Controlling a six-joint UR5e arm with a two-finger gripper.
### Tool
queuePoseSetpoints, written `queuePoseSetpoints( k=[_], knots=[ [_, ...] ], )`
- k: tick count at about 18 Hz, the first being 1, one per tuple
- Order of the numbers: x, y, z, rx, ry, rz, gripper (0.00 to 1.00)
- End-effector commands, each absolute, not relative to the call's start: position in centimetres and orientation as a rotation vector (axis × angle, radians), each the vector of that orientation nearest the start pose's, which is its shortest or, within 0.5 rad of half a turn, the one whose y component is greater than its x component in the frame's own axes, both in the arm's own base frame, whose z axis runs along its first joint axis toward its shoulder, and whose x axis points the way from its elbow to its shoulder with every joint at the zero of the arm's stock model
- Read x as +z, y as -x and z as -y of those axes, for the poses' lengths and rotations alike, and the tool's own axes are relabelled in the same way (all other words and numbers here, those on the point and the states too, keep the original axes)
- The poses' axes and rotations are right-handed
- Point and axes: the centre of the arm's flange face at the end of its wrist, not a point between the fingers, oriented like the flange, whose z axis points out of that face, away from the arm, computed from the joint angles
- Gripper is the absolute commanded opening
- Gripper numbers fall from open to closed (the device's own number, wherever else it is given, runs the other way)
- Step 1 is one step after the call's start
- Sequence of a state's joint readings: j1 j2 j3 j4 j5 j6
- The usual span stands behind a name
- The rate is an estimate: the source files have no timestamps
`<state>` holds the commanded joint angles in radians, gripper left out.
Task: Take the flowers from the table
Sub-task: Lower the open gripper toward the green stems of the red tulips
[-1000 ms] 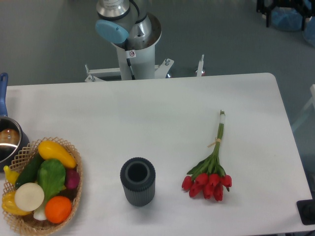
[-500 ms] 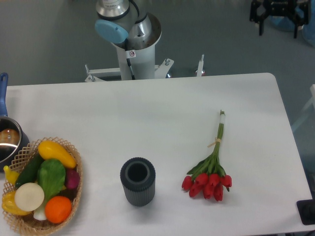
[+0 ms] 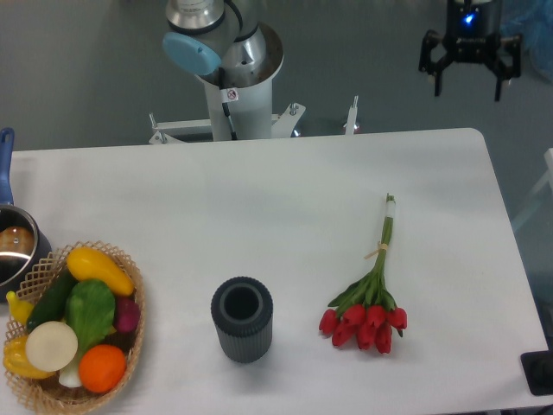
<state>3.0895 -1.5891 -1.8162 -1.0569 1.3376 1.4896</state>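
Bright, even overhead light; soft faint shadows, slightly blurry picture.

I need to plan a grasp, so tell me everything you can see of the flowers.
The flowers are a small bunch of red tulips with closed buds, thin green stems bound by a pale tie midway, and a few green leaves. They lie flat on the white table, buds toward the near edge, stem ends pointing away. Nothing but the table touches them; the dark ribbed cup stands apart beside them.
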Motion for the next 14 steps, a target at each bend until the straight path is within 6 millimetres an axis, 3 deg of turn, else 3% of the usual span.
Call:
queuePoseSetpoints(
  k=[7, 14],
  knots=[
    [34.9, 50.7, -24.1, 0.143, 2.875, 0.096, 1.00],
    [30.1, 51.2, -26.8, 0.003, 2.855, 0.085, 1.00]
  ],
)
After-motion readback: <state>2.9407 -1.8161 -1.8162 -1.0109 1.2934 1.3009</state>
